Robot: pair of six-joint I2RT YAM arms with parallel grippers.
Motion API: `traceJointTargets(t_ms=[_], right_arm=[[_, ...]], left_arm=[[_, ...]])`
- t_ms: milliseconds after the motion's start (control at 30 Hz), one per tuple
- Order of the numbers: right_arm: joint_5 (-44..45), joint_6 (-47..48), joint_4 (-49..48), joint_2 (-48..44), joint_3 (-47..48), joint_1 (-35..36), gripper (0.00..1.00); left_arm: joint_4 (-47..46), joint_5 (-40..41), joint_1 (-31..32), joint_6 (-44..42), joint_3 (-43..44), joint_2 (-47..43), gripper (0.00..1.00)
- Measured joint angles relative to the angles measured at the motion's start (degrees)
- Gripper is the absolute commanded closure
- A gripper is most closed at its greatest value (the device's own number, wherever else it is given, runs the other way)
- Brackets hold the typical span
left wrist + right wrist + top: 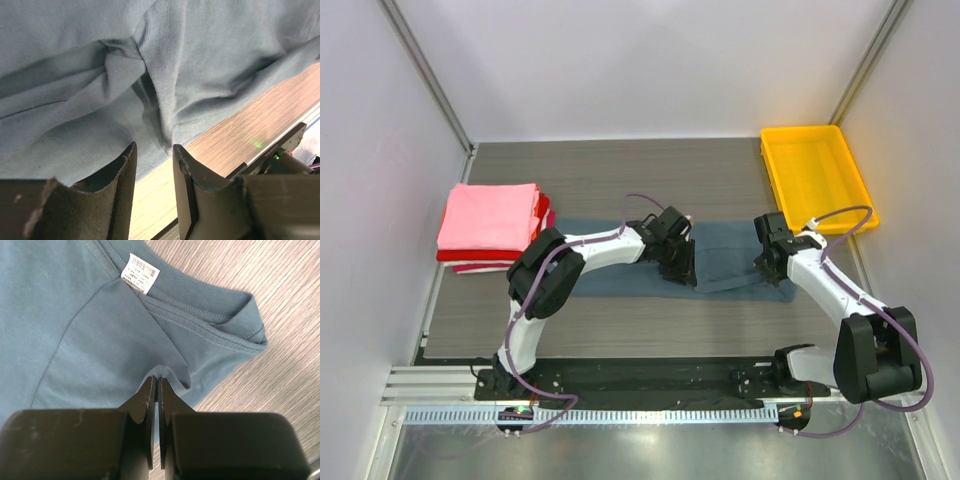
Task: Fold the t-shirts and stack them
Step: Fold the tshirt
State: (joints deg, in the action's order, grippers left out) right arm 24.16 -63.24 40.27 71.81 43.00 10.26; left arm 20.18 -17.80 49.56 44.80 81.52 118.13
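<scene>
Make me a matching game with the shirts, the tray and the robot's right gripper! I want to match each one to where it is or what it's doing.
Things:
1. pink shirt
2. blue-grey shirt
3. tray
4. right gripper

Place or state:
A. far right corner
B. shut on a pinch of cloth
C. top of the stack, on the left
D. laid out in the middle

Pairs: 1-C, 2-D, 3-A, 4-B
</scene>
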Motion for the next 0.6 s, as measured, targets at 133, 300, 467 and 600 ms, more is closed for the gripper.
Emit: traceJointTargets(t_ms=[133,300,467,600], right_arm=[[-1.0,0.2,0.0,0.1,0.0,0.0,0.93],[-2.5,0.0,0.0,-0.2,0.0,0.0,0.93],[-2.9,0.0,0.0,-1.3,0.0,-0.1,0.94],[-3.0,0.0,0.0,-1.4,0.0,-0.3,0.94]], left_arm=[[0.0,0.0,-0.1,0.0,0.0,0.0,0.63],[-0.7,-1.2,0.0,0.6,0.0,0.0,0.69],[-1.2,-1.9,0.0,1.5,0.0,0.0,0.77],[-1.3,-2.4,0.2,1.6,0.1,0.0,0.75]])
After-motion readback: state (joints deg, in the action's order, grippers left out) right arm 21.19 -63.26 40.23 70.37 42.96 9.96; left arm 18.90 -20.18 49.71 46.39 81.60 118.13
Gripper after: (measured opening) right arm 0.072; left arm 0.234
